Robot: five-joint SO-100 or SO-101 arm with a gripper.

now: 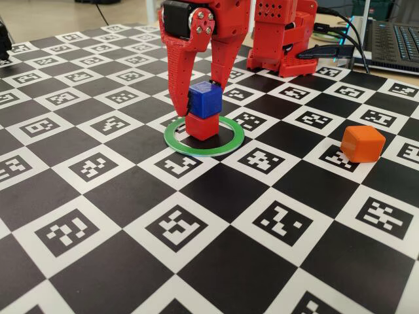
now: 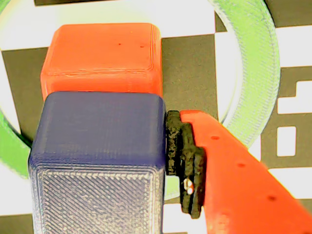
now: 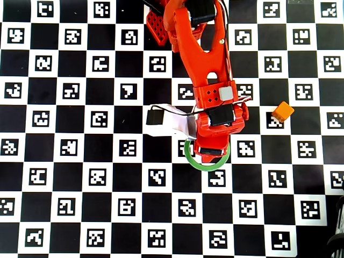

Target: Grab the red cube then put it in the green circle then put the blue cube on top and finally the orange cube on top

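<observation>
The red cube (image 1: 201, 127) sits inside the green circle (image 1: 232, 140). The blue cube (image 1: 205, 99) rests on top of it, shifted a little sideways. My gripper (image 1: 199, 103) straddles the blue cube with its jaws closed on its sides. In the wrist view the blue cube (image 2: 100, 161) fills the foreground, a black pad (image 2: 183, 161) presses on its right side, and the red cube (image 2: 102, 56) and green circle (image 2: 253, 63) lie beyond. The orange cube (image 1: 363, 143) lies apart on the right, also seen in the overhead view (image 3: 282, 112). There my arm hides both stacked cubes; only the green circle (image 3: 207, 166) shows.
A black-and-white marker mat (image 1: 196, 222) covers the table. The arm's red base (image 1: 281, 39) stands at the back. A laptop (image 1: 393, 39) and cables lie at the back right. A white camera housing (image 3: 166, 122) sticks out from the wrist.
</observation>
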